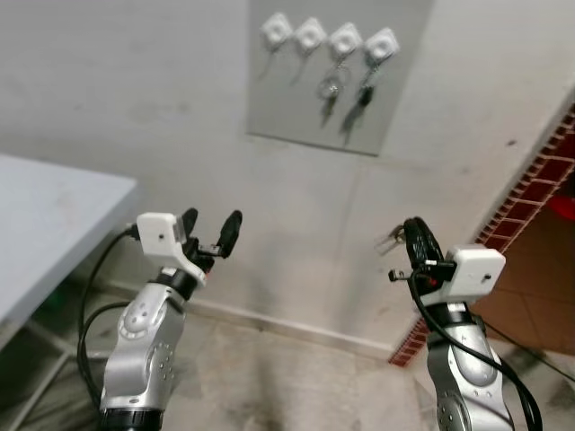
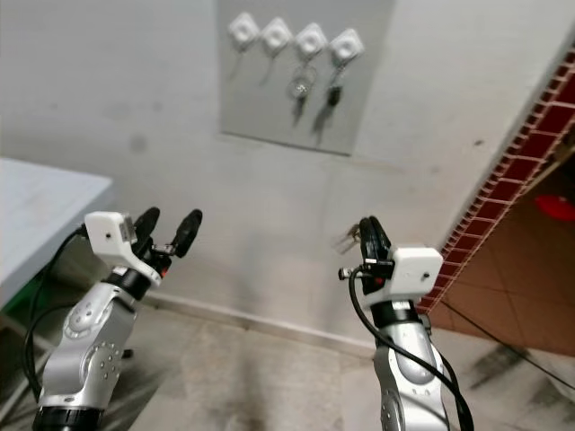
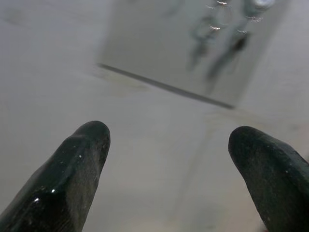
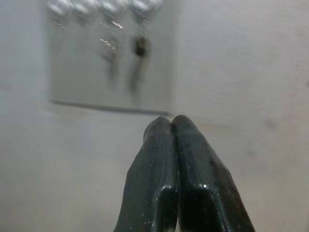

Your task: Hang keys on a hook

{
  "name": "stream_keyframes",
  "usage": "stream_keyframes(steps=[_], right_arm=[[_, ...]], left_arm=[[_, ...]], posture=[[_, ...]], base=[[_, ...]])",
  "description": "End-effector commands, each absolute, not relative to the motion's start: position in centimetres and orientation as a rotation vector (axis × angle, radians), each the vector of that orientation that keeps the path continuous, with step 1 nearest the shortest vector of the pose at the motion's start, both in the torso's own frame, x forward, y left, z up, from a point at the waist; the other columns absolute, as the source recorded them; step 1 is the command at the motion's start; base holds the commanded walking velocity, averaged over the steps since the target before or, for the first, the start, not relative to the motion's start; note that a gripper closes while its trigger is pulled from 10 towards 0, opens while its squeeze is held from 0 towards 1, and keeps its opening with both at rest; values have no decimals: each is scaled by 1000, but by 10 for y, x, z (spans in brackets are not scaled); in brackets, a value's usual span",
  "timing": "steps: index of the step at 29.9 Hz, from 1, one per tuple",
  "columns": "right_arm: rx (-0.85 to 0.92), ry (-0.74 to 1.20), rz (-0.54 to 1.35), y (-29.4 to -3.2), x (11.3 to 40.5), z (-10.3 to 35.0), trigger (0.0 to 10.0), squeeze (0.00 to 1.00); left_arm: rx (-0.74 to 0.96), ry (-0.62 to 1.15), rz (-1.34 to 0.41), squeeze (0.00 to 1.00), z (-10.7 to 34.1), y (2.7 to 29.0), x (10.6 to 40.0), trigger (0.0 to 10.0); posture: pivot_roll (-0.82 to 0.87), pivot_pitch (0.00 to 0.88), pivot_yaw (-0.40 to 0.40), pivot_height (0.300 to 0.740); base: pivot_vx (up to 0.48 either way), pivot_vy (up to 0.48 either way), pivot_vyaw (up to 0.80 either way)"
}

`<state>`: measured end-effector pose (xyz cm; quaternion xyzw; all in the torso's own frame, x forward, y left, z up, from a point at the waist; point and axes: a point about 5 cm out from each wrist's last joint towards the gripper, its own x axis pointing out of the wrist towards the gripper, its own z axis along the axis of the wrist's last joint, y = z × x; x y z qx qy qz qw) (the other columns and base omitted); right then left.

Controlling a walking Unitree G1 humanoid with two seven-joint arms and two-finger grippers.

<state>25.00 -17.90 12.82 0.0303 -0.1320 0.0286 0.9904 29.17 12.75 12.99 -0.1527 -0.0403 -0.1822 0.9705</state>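
With two key sets (image 1: 331,90) hanging from the right-hand hooks (image 1: 345,40) of the wall panel (image 1: 395,99), hanging appears incomplete, with the left tool (image 1: 212,233) open and the right tool (image 1: 415,235) closed on a key, both well below.

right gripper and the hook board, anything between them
Nothing: in the left eye view only bare grey wall separates the shut right gripper from the hook board above it.

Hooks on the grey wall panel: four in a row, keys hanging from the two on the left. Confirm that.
Wrong side. The left eye view shows four hooks on the panel, with keys hanging from the two on the right; the left two are bare.
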Motion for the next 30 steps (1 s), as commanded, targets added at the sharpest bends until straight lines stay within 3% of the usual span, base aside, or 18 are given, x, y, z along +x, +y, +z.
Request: stream_keyframes(steps=[1,30], right_arm=[[76,-291,76,-174,253,135,10000,0],[79,-289,94,-172,254,136,10000,0]], left_arm=[[-286,-87,-340,0,133,137,293,10000],[-290,-87,-333,0,132,135,292,10000]], posture=[[-3,0,-60,740],[3,0,-68,740]], base=[[390,0,0],[386,0,0]])
